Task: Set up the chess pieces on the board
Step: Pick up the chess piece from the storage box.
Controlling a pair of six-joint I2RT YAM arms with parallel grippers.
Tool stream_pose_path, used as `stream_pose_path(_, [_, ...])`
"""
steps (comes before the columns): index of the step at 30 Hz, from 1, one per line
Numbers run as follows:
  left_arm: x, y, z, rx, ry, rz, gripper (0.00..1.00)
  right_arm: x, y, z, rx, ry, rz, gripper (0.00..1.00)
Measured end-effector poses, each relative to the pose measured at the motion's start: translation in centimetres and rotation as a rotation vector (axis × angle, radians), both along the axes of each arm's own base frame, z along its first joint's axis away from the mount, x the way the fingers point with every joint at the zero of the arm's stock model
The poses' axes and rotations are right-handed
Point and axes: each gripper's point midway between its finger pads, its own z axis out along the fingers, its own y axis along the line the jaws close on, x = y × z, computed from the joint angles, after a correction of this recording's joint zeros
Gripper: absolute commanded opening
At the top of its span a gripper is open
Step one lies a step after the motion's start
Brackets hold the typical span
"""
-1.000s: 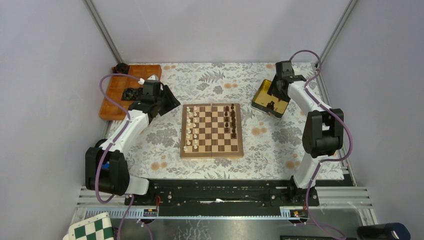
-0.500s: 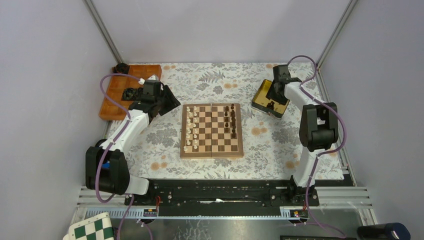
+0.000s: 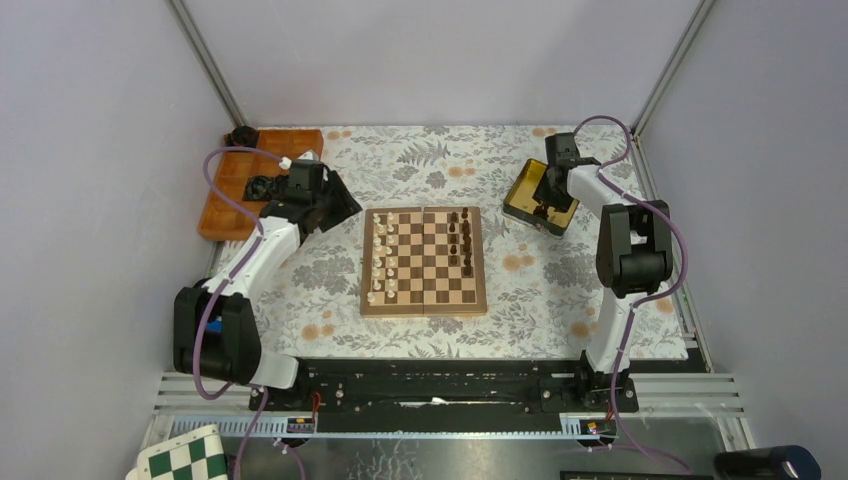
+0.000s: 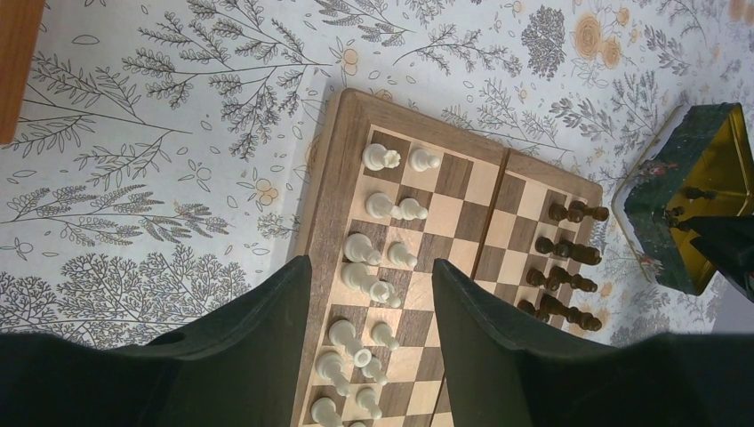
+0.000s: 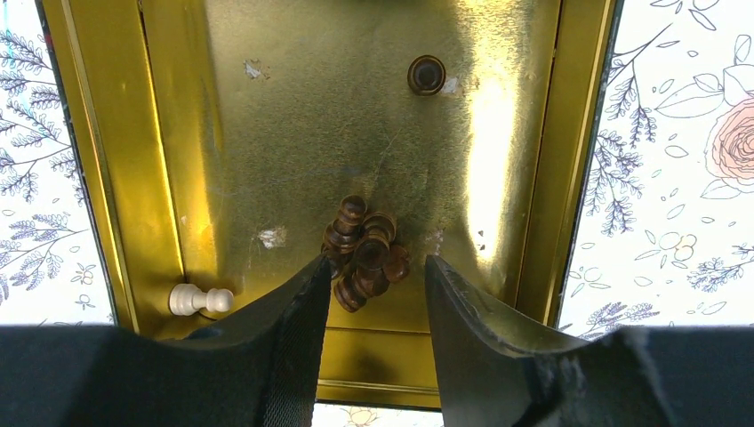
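Midway through fetching dark men: down inside the gold tin (image 5: 116,178) with the right gripper (image 5: 369,267), jaws part-open and astride a clump of dark chess pieces (image 5: 364,253) heaped on the tin floor, one finger close against the clump, nothing visibly clamped yet. Cannot tell which single piece of the heap to expect between the pads. Also in the tin: a lone dark piece (image 5: 427,75) standing well apart toward the far end, and a white pawn (image 5: 200,300) lying on its side in the corner channel. Over at the board (image 4: 320,178), in the middle of the flowered cloth (image 3: 540,290): white men (image 4: 382,209) ranked in two files along its left edge, dark men (image 4: 560,258) only partly filling the right edge, several squares there bare. Hanging near the board's far-left corner with the left gripper (image 4: 369,267), jaws moderately apart, holding nothing. Looks well over half done, with the dark side and apparently one white pawn left to place. Next calls for closing on just one piece from the clump rather than several, lifting clear of the tin wall, then setting it upright on a vacant dark-side square without nudging neighbours.
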Motion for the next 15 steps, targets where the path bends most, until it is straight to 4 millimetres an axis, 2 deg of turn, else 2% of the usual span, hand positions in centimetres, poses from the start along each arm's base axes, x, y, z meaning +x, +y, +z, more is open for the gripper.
stream_pose_path(15, [0.06,0.00,-0.21,0.001,0.006,0.001,0.60,0.32,-0.50,-0.87,0.001,0.004,-0.011,0.39])
